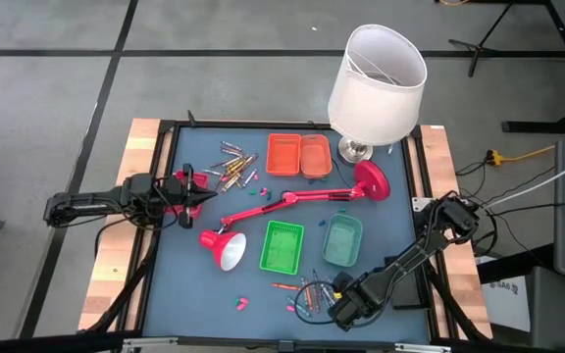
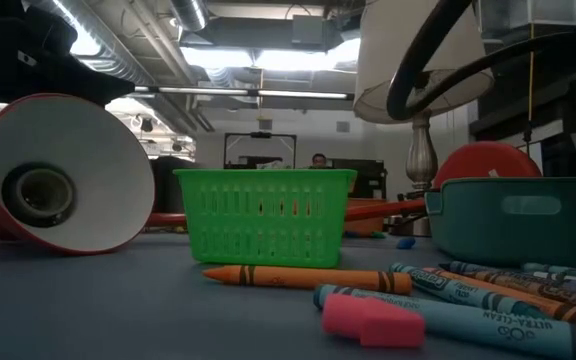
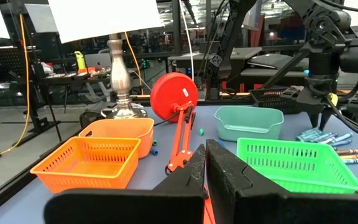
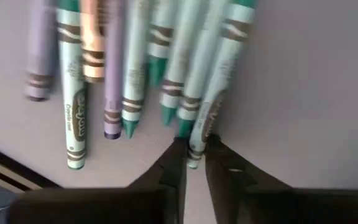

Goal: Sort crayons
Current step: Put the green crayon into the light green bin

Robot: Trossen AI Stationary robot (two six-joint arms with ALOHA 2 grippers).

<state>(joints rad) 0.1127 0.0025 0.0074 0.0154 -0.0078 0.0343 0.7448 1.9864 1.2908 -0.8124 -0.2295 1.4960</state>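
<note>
1. The dark blue-grey table mat (image 1: 194, 284) carries a white drum-shaded lamp on a silver stem (image 1: 376, 83) and a long red desk lamp (image 1: 292, 201) lying across the middle, the white lamp well away from either arm's fingertips.
2. The left arm (image 1: 96, 204) reaches in low and level from the table's left edge; its left gripper (image 3: 204, 163) has its two dark fingers pressed together with nothing between them.
3. The right arm (image 1: 420, 250) folds down from the right edge to the near side, wrist pointed at the mat; its right gripper (image 4: 196, 152) is narrowed to a slim gap around the end of one pale green paper-wrapped crayon (image 4: 211, 106).
4. Four small plastic baskets stand beyond the left fingertips: an orange mesh basket (image 3: 89, 163), an orange solid basket (image 3: 126, 129), a bright green mesh basket (image 3: 294, 165) and a teal solid basket (image 3: 247, 121).
5. The crayons (image 4: 126, 68) of the near pile, green, teal, purple and orange, fan out just ahead of the right fingertips; a second loose cluster (image 1: 235, 167) lies just ahead of the left fingertips.
6. Only the right wrist view shows the pinched crayon; the high view hides it under the wrist.
7. The low and high views show a pink eraser-like block (image 2: 371, 320) near a blue crayon (image 2: 468, 318).
</note>
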